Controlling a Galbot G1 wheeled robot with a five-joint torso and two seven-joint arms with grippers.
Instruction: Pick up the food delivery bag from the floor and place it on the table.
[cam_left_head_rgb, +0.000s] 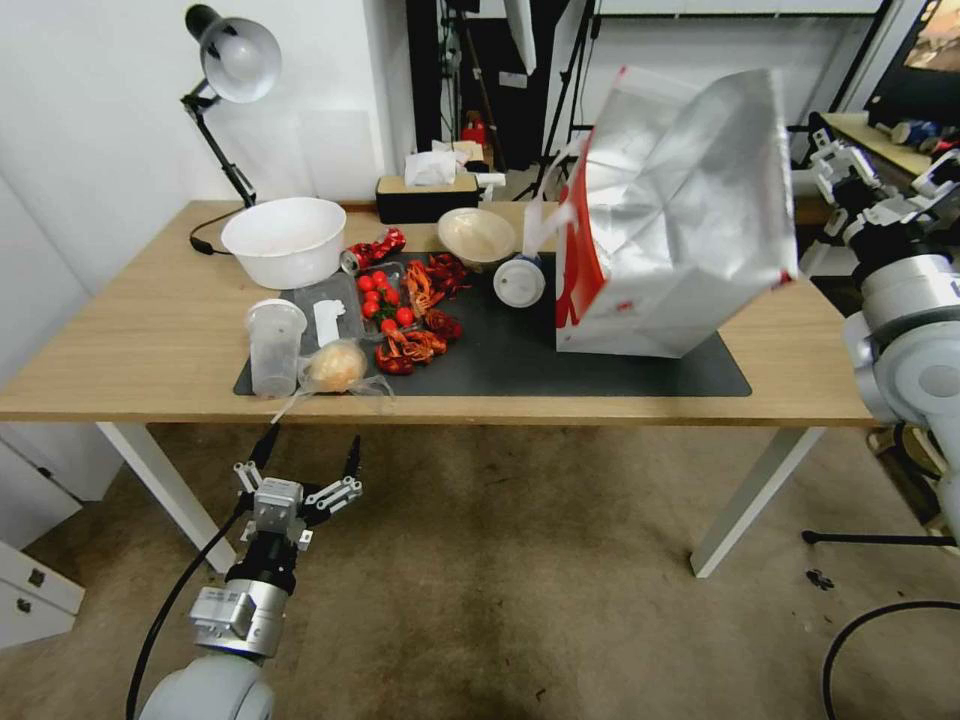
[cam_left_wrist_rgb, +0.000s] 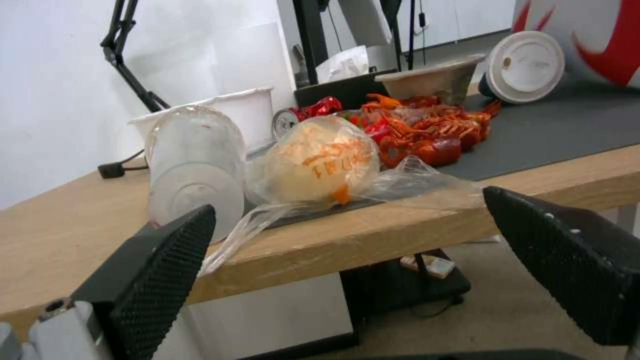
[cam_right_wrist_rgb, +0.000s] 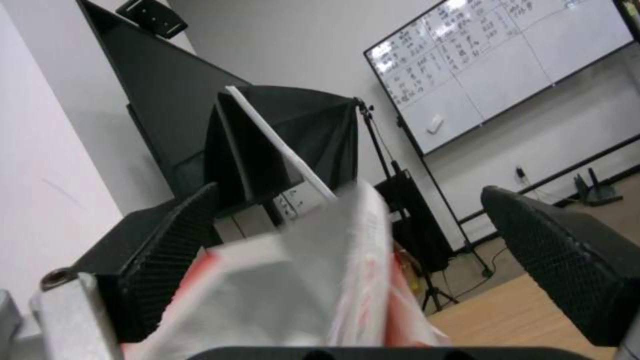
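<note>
The food delivery bag (cam_left_head_rgb: 680, 220) rests with its base on the dark mat (cam_left_head_rgb: 560, 365) at the right of the table (cam_left_head_rgb: 130, 340). It leans to the right, with silver foil and a red side showing. My right gripper (cam_left_head_rgb: 850, 180) is at the bag's upper right edge. In the right wrist view it (cam_right_wrist_rgb: 348, 192) is open, and the bag's foil rim (cam_right_wrist_rgb: 313, 280) lies loose between the wide-apart fingers. My left gripper (cam_left_head_rgb: 312, 445) hangs open over the floor (cam_left_head_rgb: 500, 570), just below the table's front edge, with nothing between its fingers (cam_left_wrist_rgb: 167, 260).
On the table's left half are a bagged bun (cam_left_head_rgb: 336, 367), a clear cup (cam_left_head_rgb: 275, 345), crayfish (cam_left_head_rgb: 415, 340), tomatoes (cam_left_head_rgb: 382, 295), a white bowl (cam_left_head_rgb: 284, 240), a paper bowl (cam_left_head_rgb: 477, 236), a tipped lidded cup (cam_left_head_rgb: 519, 282), a tissue box (cam_left_head_rgb: 428, 195) and a desk lamp (cam_left_head_rgb: 235, 60).
</note>
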